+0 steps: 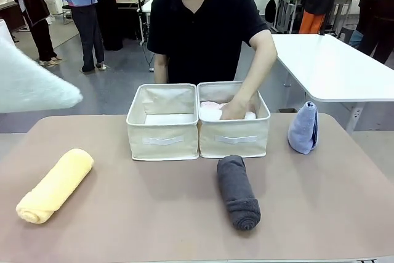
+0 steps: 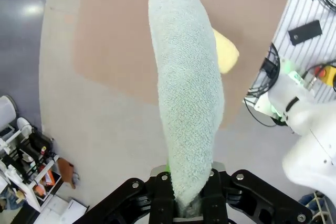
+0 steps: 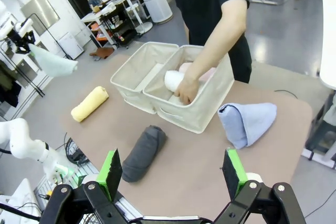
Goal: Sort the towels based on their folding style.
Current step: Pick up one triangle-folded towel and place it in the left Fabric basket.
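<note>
My left gripper [image 2: 186, 195] is shut on the base of the pale mint-blue cone towel [image 2: 186, 98], held high off the table's left side [image 1: 31, 84]. A yellow roll [image 1: 55, 184] lies front left and a dark grey roll [image 1: 237, 191] lies in front of the bins. The periwinkle cone [image 1: 304, 128] stands at the right. The person's hand [image 1: 236, 109] rests on a white roll [image 3: 176, 80] beside a pink towel [image 3: 207, 73] in the right bin [image 1: 234, 137]. High above the table's near right, my right gripper [image 3: 173, 169] is open and holds nothing.
The left beige bin [image 1: 162, 130] stands against the right one at mid-table. The person stands at the far edge. A white table [image 1: 332, 66] is behind on the right. Bare tabletop lies along the front edge between the rolls.
</note>
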